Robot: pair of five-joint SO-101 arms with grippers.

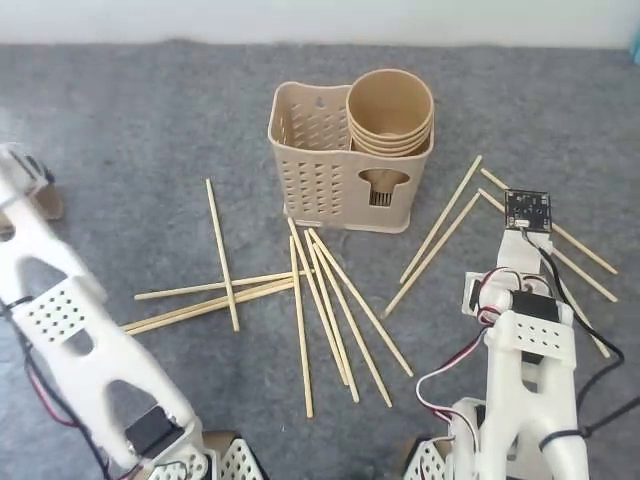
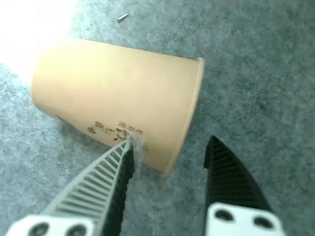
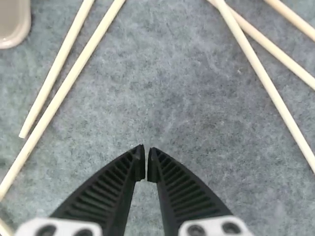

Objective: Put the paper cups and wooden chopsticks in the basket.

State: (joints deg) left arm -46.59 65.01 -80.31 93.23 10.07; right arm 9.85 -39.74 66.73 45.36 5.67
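Here's the grey felt-covered bench (image 1: 150, 130), with pale wooden chopsticks (image 1: 222, 255) scattered right across it. On the left I count four: one lying nearly straight up the view, crossing three that fan out sideways. In the middle, five more spread out from the foot of the beige perforated plastic basket (image 1: 315, 165). Over on the right there are at least four, two slanting one way and two the other, some running under the right arm, so I can't settle that count.

The basket stands upright towards the back with two compartments. The right-hand one holds a nested stack of tan paper cups (image 1: 390, 110), with about four rims showing, mouths up. The left-hand compartment has no cups in it.

Over to the left wrist view: one more tan paper cup (image 2: 118, 93) lies on its side on the felt. The left end effector (image 2: 170, 152) is spread open at the cup's rim end. One ribbed finger (image 2: 123, 157) touches the cup's wall and the other sits just past the rim, over felt.

The right end effector (image 3: 146, 162) is pinched together, tips meeting on nothing, above bare felt between two chopsticks on one side and crossing sticks on the other.
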